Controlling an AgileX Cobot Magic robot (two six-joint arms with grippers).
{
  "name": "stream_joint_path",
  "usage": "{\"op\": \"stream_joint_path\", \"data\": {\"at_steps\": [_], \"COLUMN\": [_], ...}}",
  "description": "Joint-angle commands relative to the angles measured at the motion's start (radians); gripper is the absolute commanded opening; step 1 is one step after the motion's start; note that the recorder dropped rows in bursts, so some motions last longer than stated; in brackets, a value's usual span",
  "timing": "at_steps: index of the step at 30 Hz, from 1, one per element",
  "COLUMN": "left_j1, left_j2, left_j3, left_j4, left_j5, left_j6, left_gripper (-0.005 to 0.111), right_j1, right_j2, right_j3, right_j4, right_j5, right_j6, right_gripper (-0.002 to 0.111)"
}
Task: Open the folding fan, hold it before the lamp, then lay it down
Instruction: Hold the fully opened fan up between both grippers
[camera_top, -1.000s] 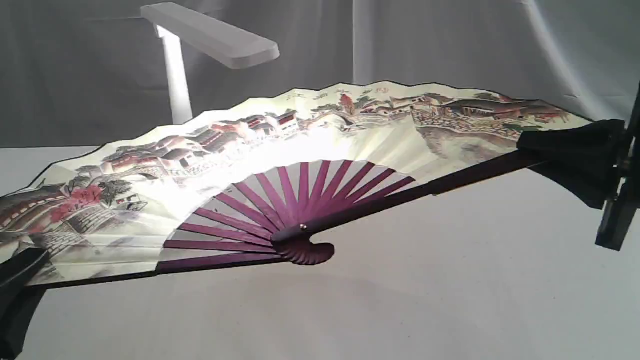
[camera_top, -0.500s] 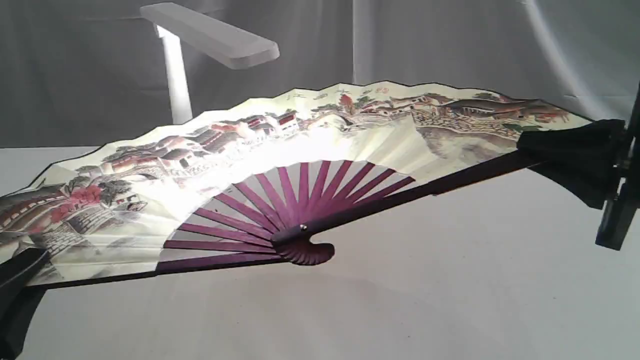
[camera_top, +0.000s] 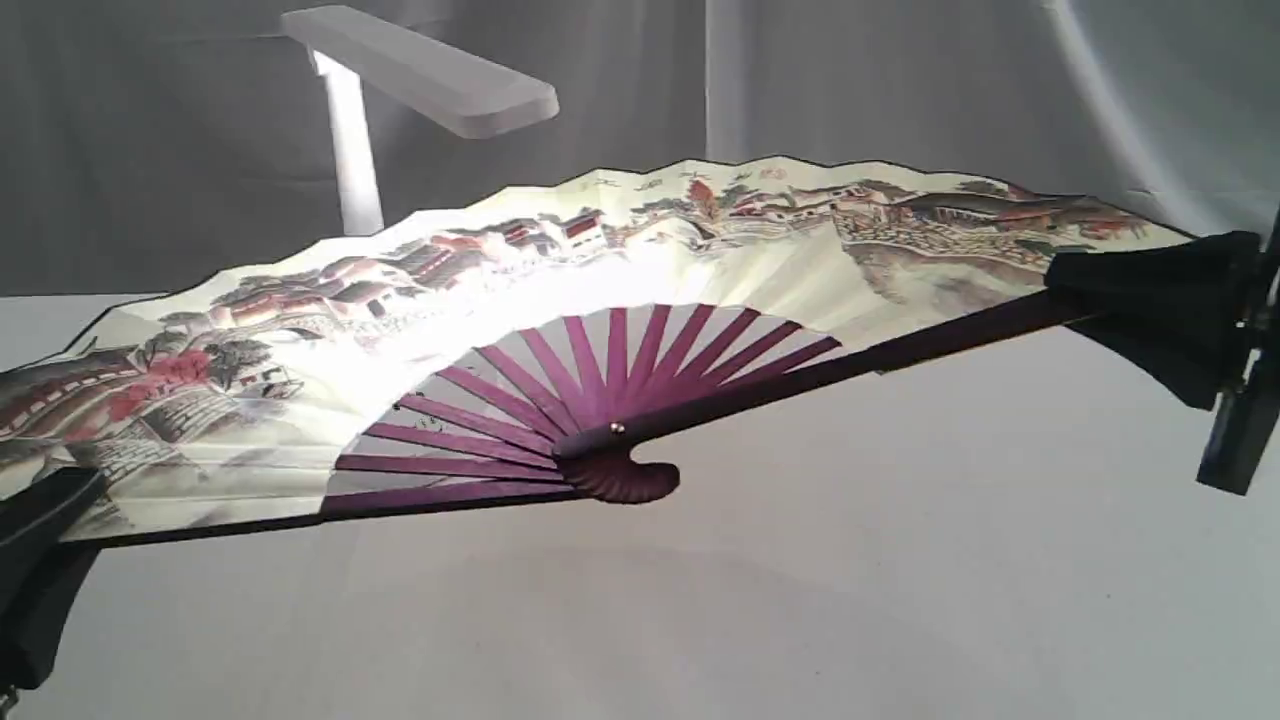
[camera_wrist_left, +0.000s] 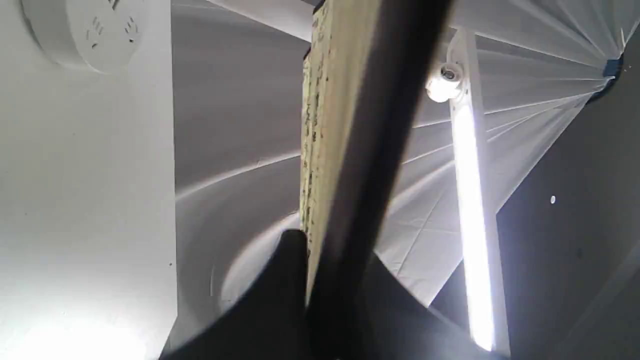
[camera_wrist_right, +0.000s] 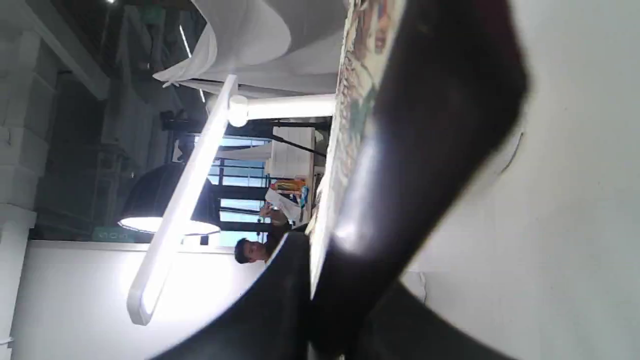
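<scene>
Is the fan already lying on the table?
No, the left gripper and right gripper hold the fan clear of the table, its shadow below.

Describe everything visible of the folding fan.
The folding fan is fully open: cream paper leaf painted with a village landscape, black edging, maroon wooden ribs meeting at a metal pivot. It is tilted, clear of the table, in front of the lamp. The left gripper and right gripper clamp its end guards.

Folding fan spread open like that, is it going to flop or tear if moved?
Probably stiff: the folding fan spans between left gripper and right gripper without sagging. Its pleated paper leaf looks thin, so likely light and easily torn.
</scene>
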Motion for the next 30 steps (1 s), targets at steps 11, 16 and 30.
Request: {"op": "stream_joint_path", "data": {"at_steps": [11, 16, 30], "left_j1": [0.025, 0.025, 0.025], "left_j2": [-0.014, -0.014, -0.014], "left_j3": [-0.009, -0.009, -0.010], "left_j4": [-0.163, -0.176, -0.232], "left_j5": [-0.478, -0.478, -0.212], "left_j6": [-0.046, -0.013, 0.088], "left_gripper": [0.000, 0.000, 0.000], "right_j1": [-0.035, -0.035, -0.035], "right_j2": [-0.012, -0.010, 0.052], "right_j3": [-0.006, -0.006, -0.006], "right_j4": [0.074, 0.074, 0.074], "right_j5": [-0.083, -0.083, -0.138], "right_j6": [-0.045, -0.049, -0.053], "right_gripper": [0.000, 0.000, 0.000]}}
